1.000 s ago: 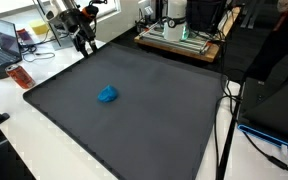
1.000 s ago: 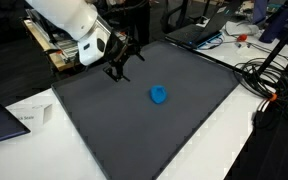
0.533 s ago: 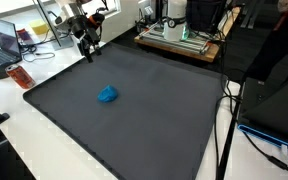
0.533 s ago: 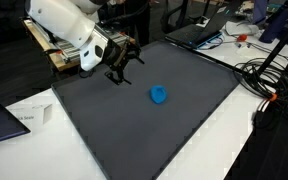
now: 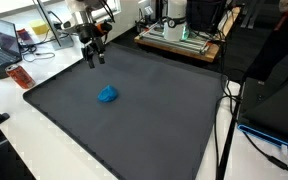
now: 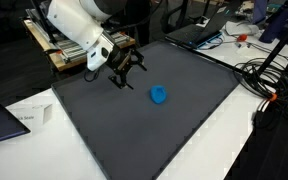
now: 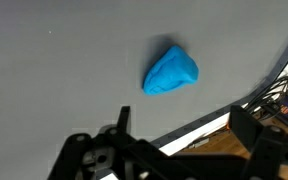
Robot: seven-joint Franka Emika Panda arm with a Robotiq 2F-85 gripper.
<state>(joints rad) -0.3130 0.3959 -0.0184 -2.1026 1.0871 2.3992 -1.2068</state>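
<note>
In an exterior view, the small blue crumpled soft lump [image 5: 107, 95] lies on the dark grey mat [image 5: 154, 120] that covers the white tabletop [image 5: 24, 130]. The black jaws hang at its 11 o'clock, spread apart and empty, clear of it.

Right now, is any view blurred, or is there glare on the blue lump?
Wrist view: the blue lump is fairly sharp and evenly lit, no glare; the open pincer is dark and soft. In both exterior views the grey mat looks matte, without reflections.
</note>
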